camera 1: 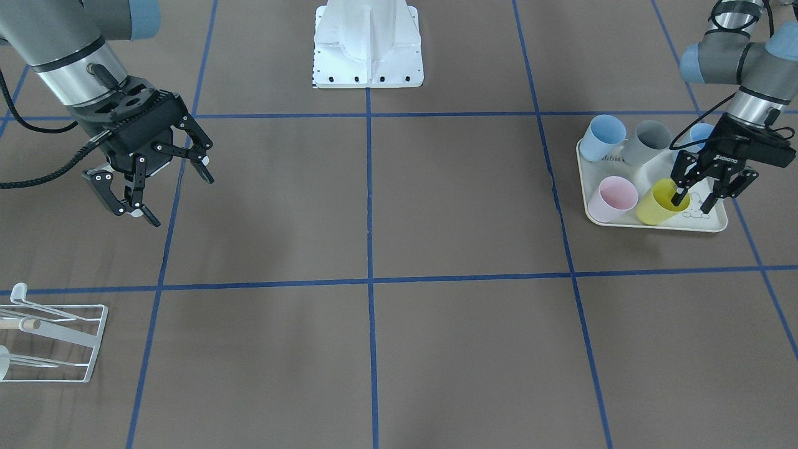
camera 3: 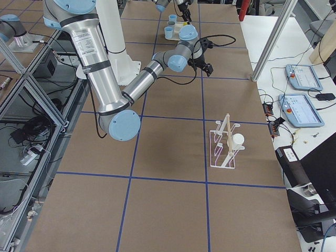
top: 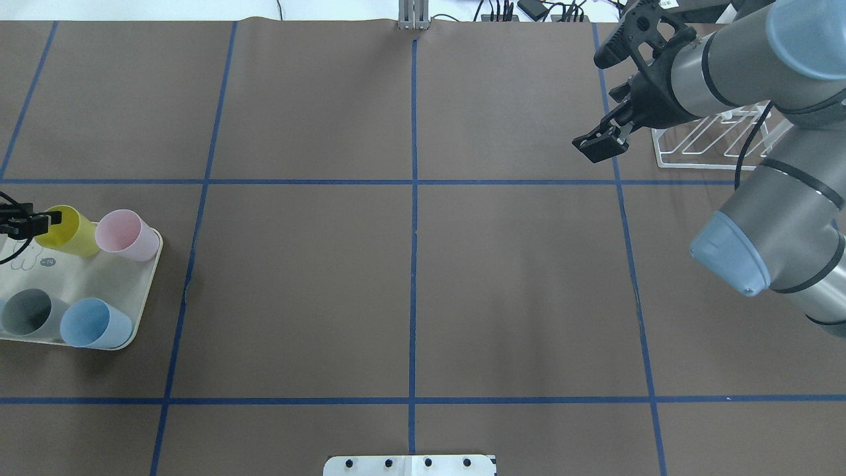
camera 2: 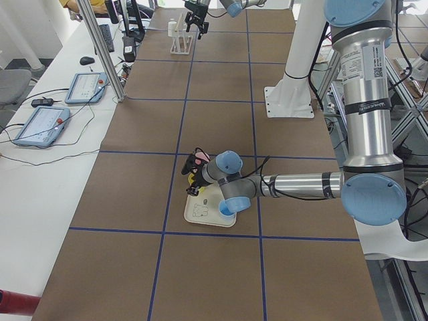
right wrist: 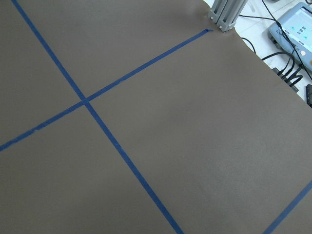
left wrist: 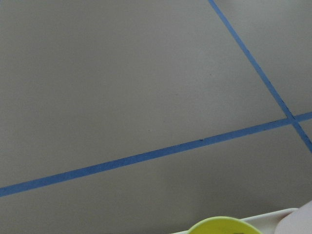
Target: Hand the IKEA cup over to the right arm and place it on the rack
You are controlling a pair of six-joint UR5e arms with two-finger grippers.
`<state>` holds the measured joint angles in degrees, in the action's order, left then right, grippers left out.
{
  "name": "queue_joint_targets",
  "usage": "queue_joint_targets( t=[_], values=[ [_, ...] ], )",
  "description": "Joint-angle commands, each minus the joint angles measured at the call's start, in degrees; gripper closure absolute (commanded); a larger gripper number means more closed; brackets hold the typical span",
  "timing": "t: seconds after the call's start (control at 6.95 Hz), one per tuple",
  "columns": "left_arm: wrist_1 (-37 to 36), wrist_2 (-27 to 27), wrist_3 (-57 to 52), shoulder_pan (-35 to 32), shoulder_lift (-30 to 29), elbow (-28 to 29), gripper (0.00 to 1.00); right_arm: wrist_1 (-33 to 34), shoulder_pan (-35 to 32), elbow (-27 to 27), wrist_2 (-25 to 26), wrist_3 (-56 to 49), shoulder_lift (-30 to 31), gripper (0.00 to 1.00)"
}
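Note:
Several IKEA cups stand on a cream tray (camera 1: 654,226). A yellow cup (camera 1: 654,211) is at the tray's front, next to a pink cup (camera 1: 613,198). My left gripper (camera 1: 691,204) is open and straddles the yellow cup's rim, one finger inside and one outside. At the left edge of the overhead view it (top: 30,223) meets the yellow cup (top: 69,233). The left wrist view shows mostly the table, with the yellow rim (left wrist: 224,227) at the bottom. My right gripper (camera 1: 181,199) is wide open and empty, held above the table. The white wire rack (camera 1: 56,343) stands near it; overhead the rack (top: 710,142) is partly behind the right arm.
A light-blue cup (camera 1: 603,137), a grey cup (camera 1: 648,142) and another blue cup (camera 1: 701,132) stand at the tray's back. The robot's white base (camera 1: 368,43) is at the table's middle edge. Blue tape lines grid the brown table.

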<state>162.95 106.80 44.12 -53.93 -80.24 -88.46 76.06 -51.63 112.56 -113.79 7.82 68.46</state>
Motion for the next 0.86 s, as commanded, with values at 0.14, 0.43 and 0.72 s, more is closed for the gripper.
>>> queue_joint_targets(
  t=[0.14, 0.43, 0.72],
  values=[
    [1.7, 0.0, 0.3, 1.1, 0.1, 0.1, 0.55, 0.0, 0.2, -0.1, 0.2, 0.0, 0.0, 0.01],
    [1.9, 0.0, 0.1, 1.2, 0.4, 0.1, 0.81, 0.0, 0.3, -0.1, 0.2, 0.0, 0.0, 0.01],
    [2.8, 0.2, 0.2, 1.1, 0.7, 0.0, 1.0, 0.1, 0.7, -0.3, 0.2, 0.1, 0.0, 0.01]
  ],
)
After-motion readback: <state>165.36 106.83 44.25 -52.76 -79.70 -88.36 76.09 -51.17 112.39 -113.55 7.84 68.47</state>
